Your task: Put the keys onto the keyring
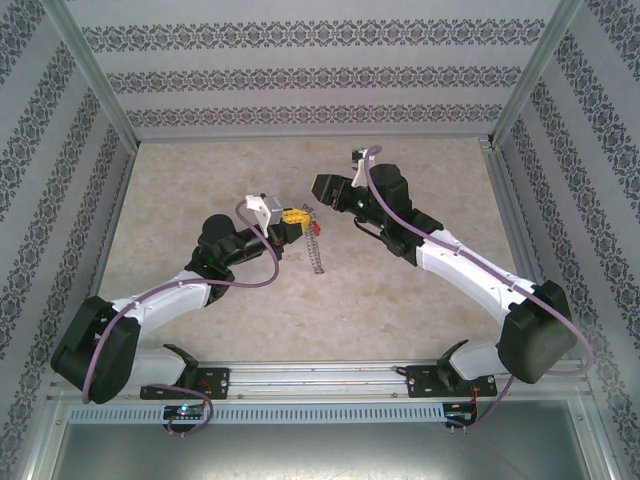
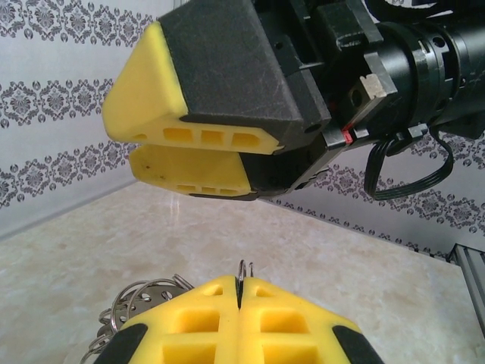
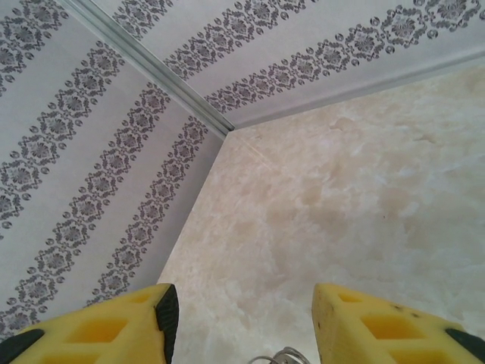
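My left gripper (image 2: 241, 292) is shut on the keyring, and a thin silver wire loop (image 2: 244, 269) of it pokes out above the closed yellow fingertips. More of its silvery rings (image 2: 136, 297) bunch at the left of those jaws. In the top view the left gripper (image 1: 298, 215) holds it above mid-table, with a coiled spring (image 1: 315, 250) hanging down. My right gripper (image 1: 322, 190) hovers just beyond it, facing it, open. Its yellow fingers (image 3: 98, 330) stand wide apart with nothing gripped, and ring tips (image 3: 284, 356) show below. The keys are out of view.
The marble-patterned table (image 1: 200, 180) lies below both grippers. Patterned walls (image 1: 320, 70) close in the back and sides, with metal posts at the corners. The right gripper's black body and cable (image 2: 409, 76) loom close above my left jaws.
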Tool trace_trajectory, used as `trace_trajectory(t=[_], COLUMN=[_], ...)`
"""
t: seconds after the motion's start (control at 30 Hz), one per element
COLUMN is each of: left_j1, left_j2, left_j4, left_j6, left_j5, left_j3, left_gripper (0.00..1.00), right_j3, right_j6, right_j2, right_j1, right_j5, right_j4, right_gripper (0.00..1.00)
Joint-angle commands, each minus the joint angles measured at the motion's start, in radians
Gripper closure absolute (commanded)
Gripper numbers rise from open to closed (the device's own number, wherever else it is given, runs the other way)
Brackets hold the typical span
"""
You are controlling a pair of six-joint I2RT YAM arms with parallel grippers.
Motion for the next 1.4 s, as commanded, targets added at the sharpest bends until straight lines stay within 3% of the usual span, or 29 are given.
trace_trajectory(t=[0.0,0.23,0.43,0.6,0.73,1.37], left_j1=[-0.016,-0.012,0.013,0.055,0.084,0.09], left_j2=[0.018,0.06,0.096,0.165,0.221,0.231], left_j4=[0.131,0.189,0.261,0.422,0.551,0.55], left_j6=[-0.017,-0.035,-0.075,-0.201,-0.296,-0.333], left_j5=[0.029,0.082,0.156,0.219,0.243,0.268], left_j3=[-0.012,-0.015,-0.011,-0.01,-0.002,0.02], left_gripper=[1.0,1.0,1.0,1.0,1.0,1.0], right_j3=[-0.082,-0.255,-0.356,-0.413,-0.43,-0.374], right_j6=[-0.057,-0.091,-0.108,-0.116,-0.115,-0.053], right_j2=[-0.042,-0.121,-0.143,-0.173,-0.19,-0.052], right_j1=[-0.033,-0.058,-0.065,-0.067,-0.066,-0.038], right_j5=[-0.062,-0.065,-0.246,-0.358,-0.398,-0.472], right_j4=[0.064,0.181,0.382,0.481,0.504,0.64], right_gripper=[0.48,0.45,0.56,0.62,0.64,0.72])
